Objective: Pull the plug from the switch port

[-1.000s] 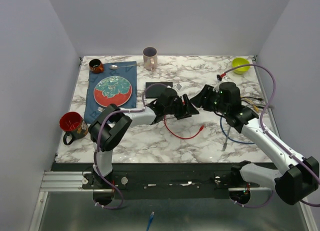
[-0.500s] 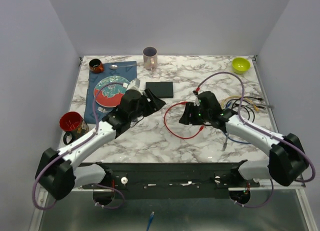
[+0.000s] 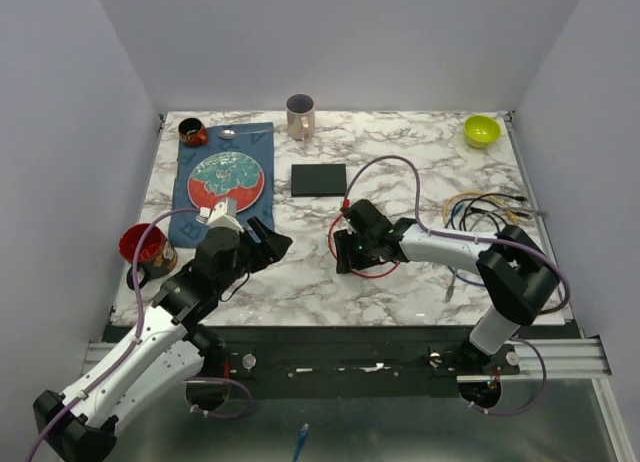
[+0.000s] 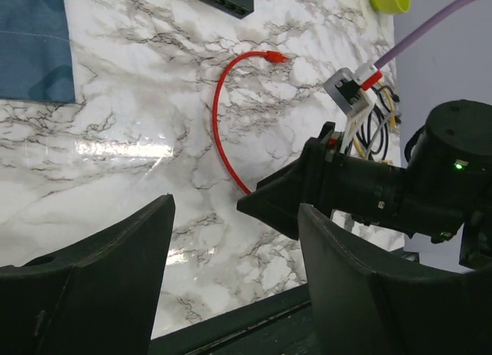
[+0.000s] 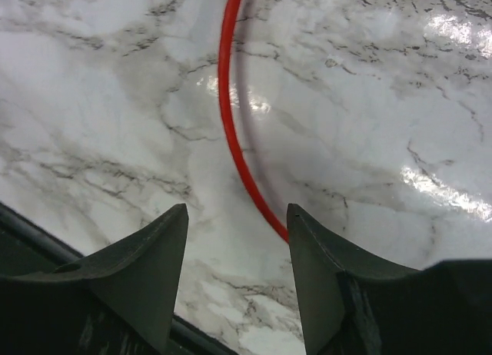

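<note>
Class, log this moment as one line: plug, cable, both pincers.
plug: out of switch, lying apart | red cable: loose loop | left pincer: open, empty | right pincer: open above red cable

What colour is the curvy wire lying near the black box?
Red. The wire shows best in the left wrist view.

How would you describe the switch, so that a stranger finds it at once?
Look at the marble table, near its middle. Right of the red and teal plate lies the switch. It is the only flat, matte black rectangle; the red cable nearby is thin.
</note>
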Robot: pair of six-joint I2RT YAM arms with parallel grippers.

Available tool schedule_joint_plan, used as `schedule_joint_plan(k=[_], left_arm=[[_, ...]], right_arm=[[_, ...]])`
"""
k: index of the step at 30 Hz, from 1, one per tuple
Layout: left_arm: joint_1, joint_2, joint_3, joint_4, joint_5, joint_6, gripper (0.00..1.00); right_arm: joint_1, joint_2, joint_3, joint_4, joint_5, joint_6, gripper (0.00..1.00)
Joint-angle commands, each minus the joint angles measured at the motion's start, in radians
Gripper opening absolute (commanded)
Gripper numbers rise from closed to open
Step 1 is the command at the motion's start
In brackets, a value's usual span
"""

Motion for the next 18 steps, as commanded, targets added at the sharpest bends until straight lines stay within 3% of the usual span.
schedule_joint_plan(k=[1,5,8,9,11,12,16,18], left_arm=[[-0.006,0.005,-0.025,-0.064,-0.035,0.014,0.74],[-0.006,0.0,-0.032,-0.059,-0.037,0.012,0.74],[-0.006,-0.003,-0.039,-0.052,-0.032,0.014,0.74],[-0.006,-0.005,-0.04,-0.052,-0.032,0.012,0.74],[-0.006,-0.006,-0.046,-0.05,-0.029,0.012,0.74],[-0.006,-0.011,-0.049,-0.048,-0.029,0.012,0.74],[-0.006,-0.02,-0.065,-0.036,-0.018,0.007,0.74],[-0.006,-0.026,-0.072,-0.03,-0.01,0.004,0.73]], right_arm=[[0.01,0.087,0.04,-0.077,0.14,0.01,0.62],[0.01,0.136,0.048,-0.088,0.173,0.017,0.6],[0.01,0.151,0.055,-0.098,0.176,0.023,0.4],[0.01,0.145,0.049,-0.101,0.176,0.025,0.26],[0.01,0.13,0.04,-0.101,0.186,0.037,0.13],[0.008,0.104,0.037,-0.108,0.194,0.039,0.01],[0.008,-0.041,0.052,-0.178,0.326,0.053,0.01],[0.007,-0.121,0.081,-0.25,0.471,0.05,0.0]])
